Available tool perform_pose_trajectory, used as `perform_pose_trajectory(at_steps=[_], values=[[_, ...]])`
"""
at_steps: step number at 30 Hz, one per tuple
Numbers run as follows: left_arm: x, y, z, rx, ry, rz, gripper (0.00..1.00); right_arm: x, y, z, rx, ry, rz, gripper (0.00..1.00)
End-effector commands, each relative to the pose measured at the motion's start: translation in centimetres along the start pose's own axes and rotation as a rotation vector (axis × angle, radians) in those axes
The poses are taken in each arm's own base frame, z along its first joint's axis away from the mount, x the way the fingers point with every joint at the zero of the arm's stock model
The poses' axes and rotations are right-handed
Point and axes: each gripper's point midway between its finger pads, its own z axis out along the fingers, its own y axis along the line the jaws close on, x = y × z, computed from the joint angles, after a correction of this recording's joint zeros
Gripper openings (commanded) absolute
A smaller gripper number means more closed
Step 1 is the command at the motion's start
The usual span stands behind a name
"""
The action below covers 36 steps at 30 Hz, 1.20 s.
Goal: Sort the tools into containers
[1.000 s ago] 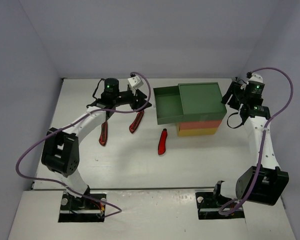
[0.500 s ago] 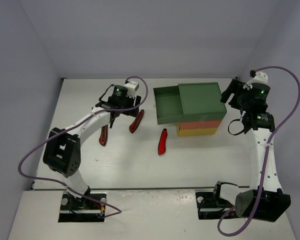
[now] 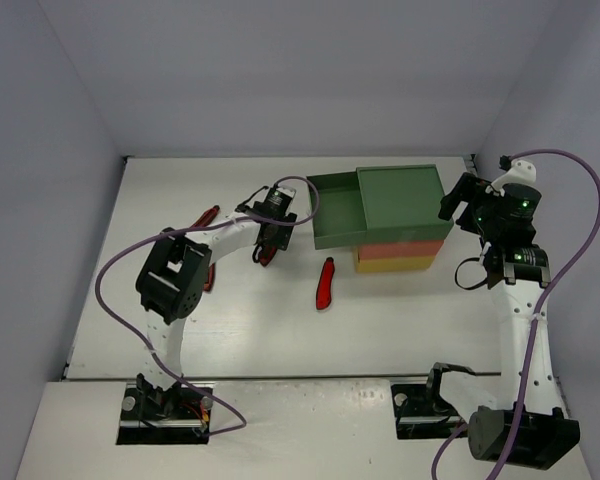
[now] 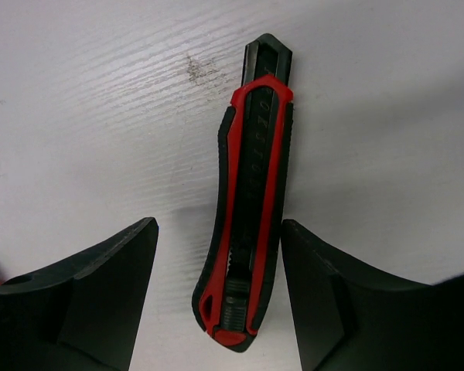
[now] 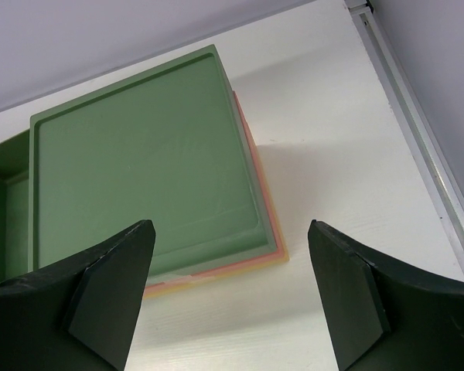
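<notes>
A red and black utility knife (image 4: 247,224) lies flat on the white table between my left gripper's (image 4: 220,297) open fingers; the right finger (image 4: 332,309) is close against it, the left finger (image 4: 100,301) apart. In the top view this gripper (image 3: 271,233) is low over that knife (image 3: 267,250). A second red knife (image 3: 326,283) lies in front of the stacked drawer unit (image 3: 400,200), whose green top drawer (image 3: 332,212) is pulled out to the left and looks empty. My right gripper (image 5: 228,297) is open and empty, above the unit's right corner (image 5: 271,247).
More red-handled tools (image 3: 206,216) lie partly hidden under the left arm's forearm. The red-orange (image 3: 400,248) and yellow (image 3: 395,264) drawers are pushed in. A metal rail (image 5: 417,147) runs along the table's right edge.
My left arm has swung right and down, bringing its open gripper around the knife. My right arm has risen and shifted slightly by the drawer unit.
</notes>
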Motion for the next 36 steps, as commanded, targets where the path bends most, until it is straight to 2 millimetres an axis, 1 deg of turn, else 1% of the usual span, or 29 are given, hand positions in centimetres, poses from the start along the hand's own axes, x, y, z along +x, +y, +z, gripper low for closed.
perform_pose_trajectory(at_steps=[1,3,5,6,7,9,10,12,14,15,16,18,19,21,23,24,25,27,28,31,33,36], values=[[-2.8,0.6,-0.6,-0.031,-0.063,-0.071,0.57,-1.1,1.0,-0.3,-0.042,-0.05,-0.001,0.78],[-2.3,0.4,-0.3,-0.024,-0.044,-0.083,0.49,-1.0,0.9,-0.2,-0.041,-0.045,-0.002,0.78],[-1.9,0.4,-0.2,-0.025,-0.036,-0.102,0.38,-0.9,0.9,-0.1,-0.038,-0.043,-0.005,0.78],[-1.6,0.5,-0.2,-0.03,-0.03,-0.108,0.26,-0.9,0.8,0.0,-0.037,-0.042,-0.005,0.78],[-1.8,0.8,-0.6,-0.033,-0.039,-0.125,0.21,-0.8,0.8,0.1,-0.037,-0.038,-0.007,0.78],[-2.3,1.9,-1.9,-0.041,-0.062,-0.168,0.04,-0.8,0.9,0.2,-0.038,-0.035,-0.007,0.78],[-2.6,2.4,-2.6,-0.046,-0.075,-0.188,0.0,-0.9,0.9,0.3,-0.04,-0.034,-0.007,0.78],[-4.1,3.6,-4.8,-0.034,-0.127,-0.251,0.0,-1.1,1.1,0.3,-0.045,-0.037,-0.008,0.78],[-6.3,4.2,-7.6,0.018,-0.193,-0.309,0.0,-1.3,1.2,0.3,-0.05,-0.038,-0.009,0.78],[-7.4,4.2,-9.0,0.042,-0.225,-0.329,0.0,-1.4,1.4,0.3,-0.054,-0.039,-0.011,0.78],[-9.0,3.9,-10.9,0.08,-0.27,-0.348,0.0,-1.5,1.5,0.3,-0.057,-0.041,-0.011,0.78],[-12.8,2.7,-15.6,0.197,-0.378,-0.421,0.0,-1.6,1.8,0.2,-0.064,-0.043,-0.012,0.78],[-14.1,2.0,-17.5,0.255,-0.412,-0.447,0.0,-1.6,1.9,0.2,-0.067,-0.042,-0.012,0.78],[-16.1,0.3,-20.3,0.361,-0.453,-0.507,0.0,-1.5,2.0,0.1,-0.072,-0.043,-0.008,0.78],[-18.2,-2.2,-23.2,0.482,-0.505,-0.53,0.0,-1.4,2.2,0.2,-0.078,-0.038,-0.006,0.78],[-19.2,-3.1,-24.3,0.534,-0.529,-0.551,0.0,-1.3,2.3,0.2,-0.08,-0.037,-0.007,0.78],[-19.8,-4.0,-25.0,0.574,-0.544,-0.569,0.0,-1.2,2.3,0.1,-0.082,-0.036,-0.008,0.78],[-21.1,-6.4,-26.5,0.658,-0.566,-0.612,0.0,-1.1,2.3,0.1,-0.079,-0.035,-0.008,0.78],[-21.6,-7.0,-27.0,0.68,-0.577,-0.625,0.0,-1.0,2.3,0.1,-0.079,-0.034,-0.008,0.78],[-22.6,-9.1,-27.0,0.712,-0.59,-0.658,0.01,-0.8,2.4,0.1,-0.086,-0.03,-0.003,0.78],[-23.1,-9.8,-26.3,0.71,-0.59,-0.672,0.06,-0.6,2.4,0.0,-0.089,-0.026,-0.002,0.78],[-22.8,-10.4,-25.1,0.701,-0.575,-0.699,0.07,-0.4,2.4,-0.2,-0.092,-0.027,-0.001,0.78]])
